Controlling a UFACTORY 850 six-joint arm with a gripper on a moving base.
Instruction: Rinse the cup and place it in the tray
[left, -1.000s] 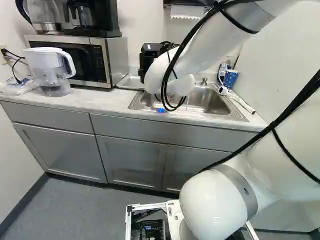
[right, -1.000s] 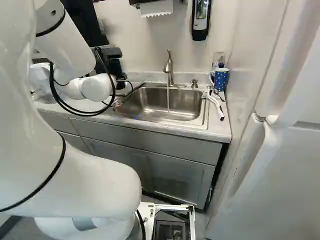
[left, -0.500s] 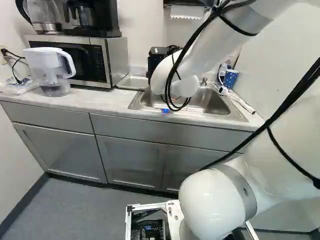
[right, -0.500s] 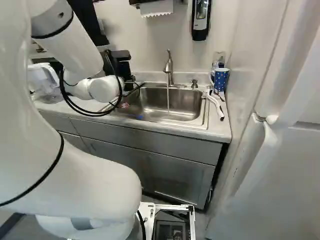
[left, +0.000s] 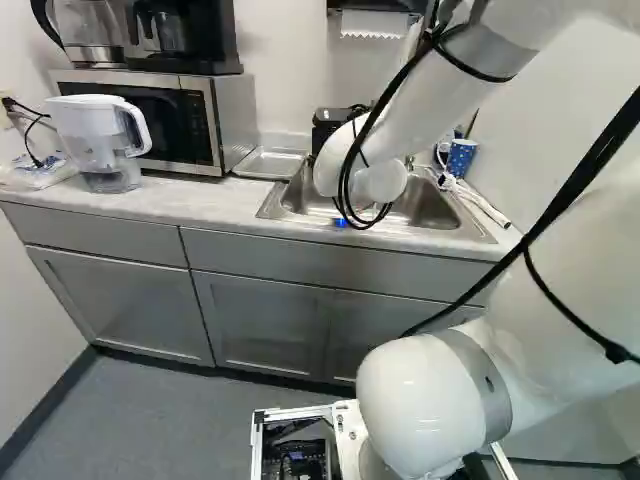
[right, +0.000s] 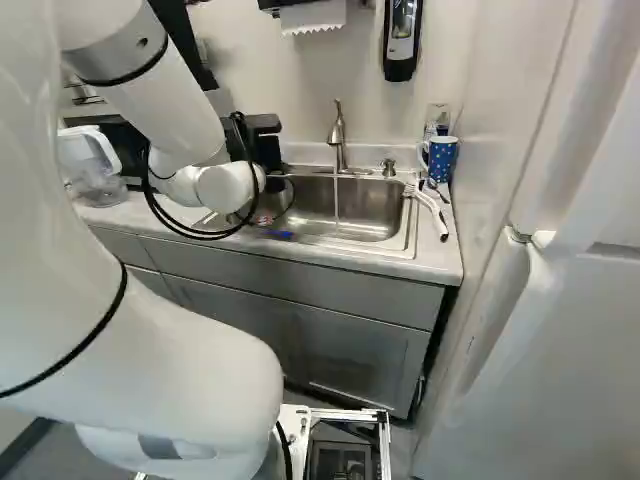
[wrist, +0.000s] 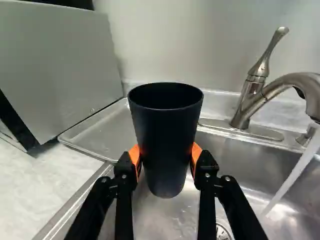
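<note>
Gripper (wrist: 165, 157) clamped on black cup (wrist: 167, 135), upright over sink (wrist: 245, 165), left of the running water (wrist: 295, 172). Your risks: swing too low and cup knocks the faucet (wrist: 252, 95); pads on smooth, tapering sides may slip once wet.

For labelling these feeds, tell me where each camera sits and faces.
Left base view: on the base left of the arm, facing ahead and slightly down at counter and sink; arm right of middle.
Right base view: right of the arm, facing the sink likewise; arm at left.
Wrist view: on the wrist, facing along the gripper over the sink; both fingers show, gripping the black cup.
All three share the sink.
</note>
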